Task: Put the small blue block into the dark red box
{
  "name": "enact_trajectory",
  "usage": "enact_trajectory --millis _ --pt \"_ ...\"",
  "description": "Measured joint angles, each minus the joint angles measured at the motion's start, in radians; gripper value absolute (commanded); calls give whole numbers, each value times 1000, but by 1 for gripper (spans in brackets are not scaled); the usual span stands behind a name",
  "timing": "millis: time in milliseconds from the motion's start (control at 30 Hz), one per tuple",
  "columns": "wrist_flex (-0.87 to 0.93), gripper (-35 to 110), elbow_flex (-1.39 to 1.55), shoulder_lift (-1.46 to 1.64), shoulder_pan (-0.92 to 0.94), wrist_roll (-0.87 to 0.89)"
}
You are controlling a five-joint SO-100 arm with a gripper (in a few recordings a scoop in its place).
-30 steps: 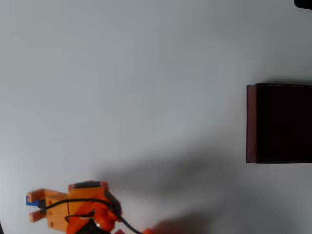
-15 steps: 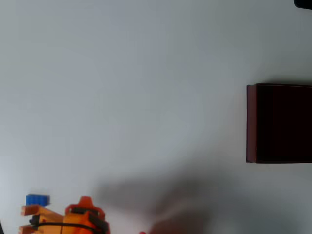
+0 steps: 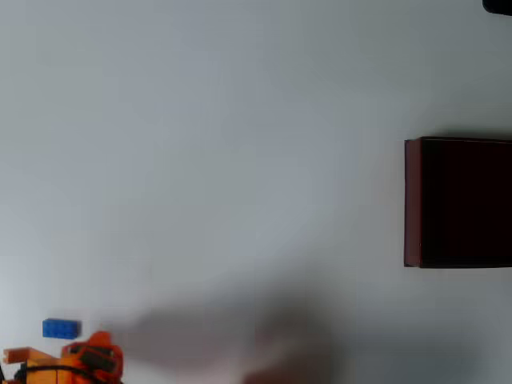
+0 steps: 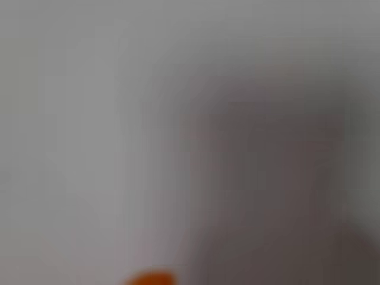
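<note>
Your orange gripper (image 3: 16,362) sits right down in the bottom-left corner of the overhead view, and most of it runs off the bottom edge. You can see one orange finger (image 3: 20,354) pointing left along the table, plus the chunky orange body with a black cable over it. The other finger is cut off by the edge, so honestly I can't tell how wide the jaws are, or whether they're closed at all. Nothing looks gripped though.

The small blue block (image 3: 61,328) lies flat on the white table (image 3: 224,160) just above that finger, lengthwise left to right. It's very near the finger, but whether they actually touch is too close to call at this blur level.

The wrist view is basically mush: grey blur, a darker shadowy patch on the right, and a little orange blob at the bottom edge that is part of the gripper (image 4: 149,278).

Back in the overhead view, a big soft shadow spreads along the bottom middle of the table. Way over at the right edge, well apart from the block, there's the dark red box (image 3: 413,202), maroon wall on its left side, near-black inside, partly cut off by the picture's edge.
</note>
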Motion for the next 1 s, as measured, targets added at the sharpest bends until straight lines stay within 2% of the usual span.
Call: enact_trajectory --millis 433,1000 --pt "26 21 -216 -184 -12 -8" --pt "17 21 -350 -373 -25 -14"
